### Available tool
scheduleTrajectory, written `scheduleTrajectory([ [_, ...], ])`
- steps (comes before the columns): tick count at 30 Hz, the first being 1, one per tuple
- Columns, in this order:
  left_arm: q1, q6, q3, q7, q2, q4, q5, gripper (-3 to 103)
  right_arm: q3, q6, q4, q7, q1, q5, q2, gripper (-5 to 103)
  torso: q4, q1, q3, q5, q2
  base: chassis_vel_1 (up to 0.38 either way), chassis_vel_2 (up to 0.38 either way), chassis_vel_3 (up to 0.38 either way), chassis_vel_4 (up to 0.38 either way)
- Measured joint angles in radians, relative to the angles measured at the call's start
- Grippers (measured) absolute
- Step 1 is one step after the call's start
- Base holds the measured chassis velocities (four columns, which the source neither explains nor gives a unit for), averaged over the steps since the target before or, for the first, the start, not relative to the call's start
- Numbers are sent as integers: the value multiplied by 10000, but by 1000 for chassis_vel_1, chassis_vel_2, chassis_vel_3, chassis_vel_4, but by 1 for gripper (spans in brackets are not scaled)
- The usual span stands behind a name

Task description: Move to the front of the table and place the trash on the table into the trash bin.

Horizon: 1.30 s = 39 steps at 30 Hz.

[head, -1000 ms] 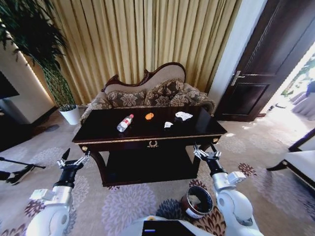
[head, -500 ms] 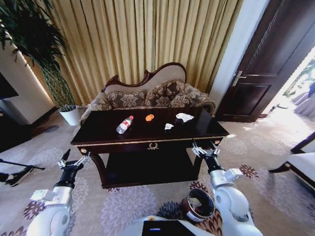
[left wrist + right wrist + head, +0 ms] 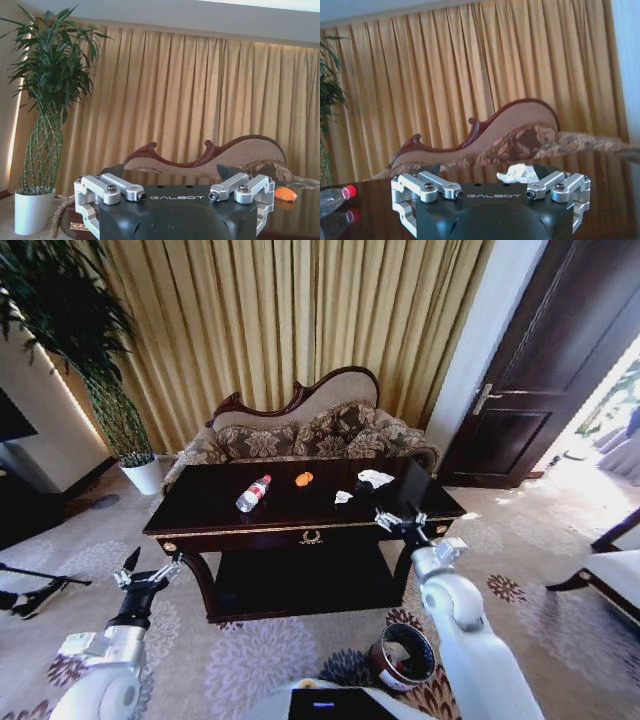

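Floral carpet up close, where the small round dark-brown trash bin (image 3: pixel 402 652) sits near right. Right gripper (image 3: pixel 400 523) has risen to the near edge of the glossy dark wooden table (image 3: pixel 200 508), jaws apart; left gripper (image 3: pixel 148 571) stays low, open too. Farther back: white crumpled scraps (image 3: pixel 343 496), clear red-capped plastic bottle (image 3: pixel 253 492), orange piece (image 3: pixel 304 478). Looks like the first grab is starting.
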Motion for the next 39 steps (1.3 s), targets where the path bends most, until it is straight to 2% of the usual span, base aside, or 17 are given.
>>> scheduleTrajectory([
  [3, -17, 3, 29, -14, -26, 12, 57, 100, -205, -3, -324, 57, 357, 146, -45, 100, 0, 0, 0, 1, 0, 0, 0, 0, 0],
  [7, -53, 51, 227, -54, -246, 15, 343, 100, -1143, -72, -1643, 99, 2051, 544, -159, 100, 3, 1, 0, -3, 0, 0, 0, 0, 0],
  [11, -73, 80, 304, -93, -351, -14, 471, 100, -1830, -73, -2542, 70, 2988, 579, -113, 100, 2, 2, 1, -3, 0, 0, 0, 0, 0],
  [16, -64, 196, 277, -262, -422, -229, 516, 100, -2735, -3, -3845, -308, 4177, 388, 117, 100, 4, 2, 0, -3, -1, 0, 0, 0, 0],
  [19, -30, 300, 158, -312, -482, -416, 489, 100, -3313, 382, -5112, -677, 5152, -76, 260, 100, 2, 2, 0, -1, -1, 0, 0, 0, 0],
  [26, 3, 294, 114, -290, -776, -467, 481, 100, -3773, 493, -6557, -1059, 6587, -179, 240, 100, 4, 2, 0, -2, -1, 0, 0, 0, 0],
  [33, -52, 226, 148, -239, -835, -335, 487, 100, -3765, 530, -7255, -1378, 6950, -75, -224, 100, -2, 2, -1, -1, -1, 0, 0, 0, 0],
  [39, -104, 217, 252, -229, -783, -299, 492, 100, -3701, 872, -8096, -1468, 7173, -56, -505, 100, 1, 2, 0, 1, -1, 0, 0, 0, 0],
])
